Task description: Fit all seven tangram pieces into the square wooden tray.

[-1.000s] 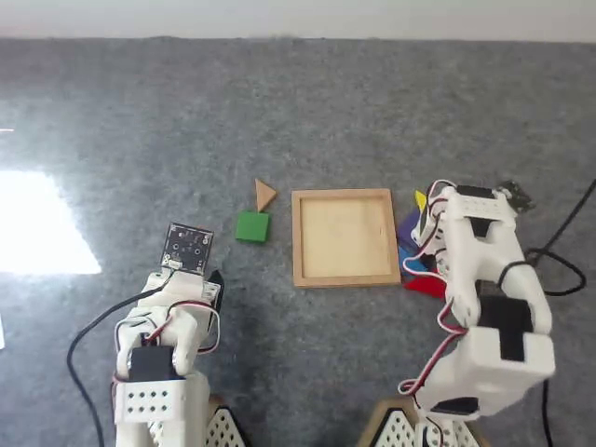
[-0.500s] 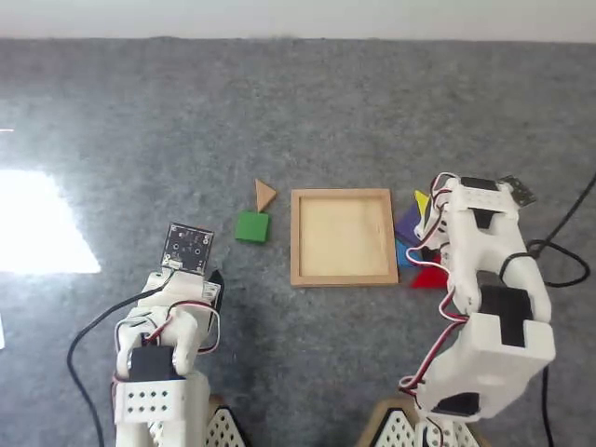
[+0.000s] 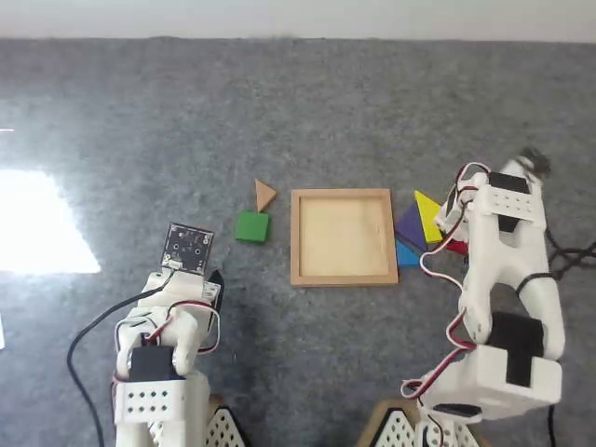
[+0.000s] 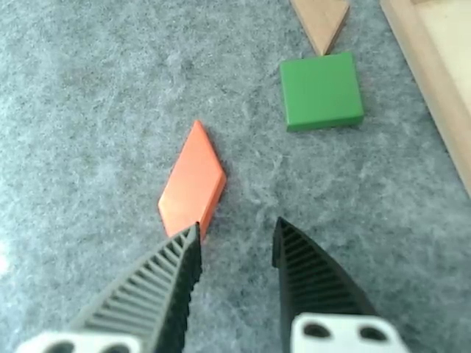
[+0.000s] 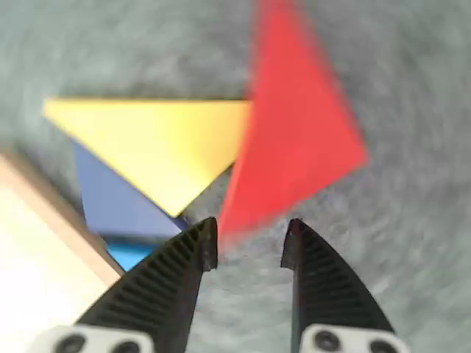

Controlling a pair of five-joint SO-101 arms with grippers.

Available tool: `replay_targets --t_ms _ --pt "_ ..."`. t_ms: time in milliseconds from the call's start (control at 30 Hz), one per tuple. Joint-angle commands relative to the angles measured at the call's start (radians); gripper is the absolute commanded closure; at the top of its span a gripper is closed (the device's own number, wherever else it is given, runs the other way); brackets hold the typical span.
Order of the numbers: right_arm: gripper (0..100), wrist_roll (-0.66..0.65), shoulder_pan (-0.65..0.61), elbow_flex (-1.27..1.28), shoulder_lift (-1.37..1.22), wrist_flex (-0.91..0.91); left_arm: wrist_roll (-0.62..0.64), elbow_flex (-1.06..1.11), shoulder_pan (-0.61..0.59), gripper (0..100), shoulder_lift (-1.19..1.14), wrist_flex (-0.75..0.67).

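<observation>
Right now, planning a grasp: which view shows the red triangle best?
Right wrist view: the red triangle lies nearly whole ahead of the tool. High view gives a sliver of it beside the arm.

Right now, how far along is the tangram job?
Nothing is placed yet: the tray holds no pieces. Nothing is in hand: the left gripper is open near the orange parallelogram, the right gripper open at the red triangle. Left: all seven, also the green square, tan triangle, yellow triangle, purple piece and blue piece.
</observation>
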State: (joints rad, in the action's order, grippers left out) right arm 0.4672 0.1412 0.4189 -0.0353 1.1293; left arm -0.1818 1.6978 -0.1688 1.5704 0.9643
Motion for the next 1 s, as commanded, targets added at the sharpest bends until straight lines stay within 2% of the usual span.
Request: replay_targets --t_ms 0,100,233,300,500,967 --pt "85.4 -0.232 0.076 -0.005 0.064 -0.004 -0.012 -0.008 -0.006 85 0.017 0.0" --pt "85.4 -0.224 0.143 -0.009 0.064 -0.015 -0.012 -0.008 -0.006 85 0.017 0.0" --pt "85.3 -0.209 0.171 -0.009 0.064 -0.015 -0.012 -0.008 -0.006 85 0.017 0.0" --pt "82.6 -0.129 0.177 -0.029 0.064 -0.016 -0.012 -0.008 -0.006 85 0.017 0.0" --pt "64.9 0.146 0.133 -0.087 0.007 0.007 -0.012 -0.008 -0.006 85 0.017 0.0" --pt "68.0 0.14 0.117 -0.419 -0.417 0.01 -0.012 -0.008 -0.006 85 0.017 0.0"
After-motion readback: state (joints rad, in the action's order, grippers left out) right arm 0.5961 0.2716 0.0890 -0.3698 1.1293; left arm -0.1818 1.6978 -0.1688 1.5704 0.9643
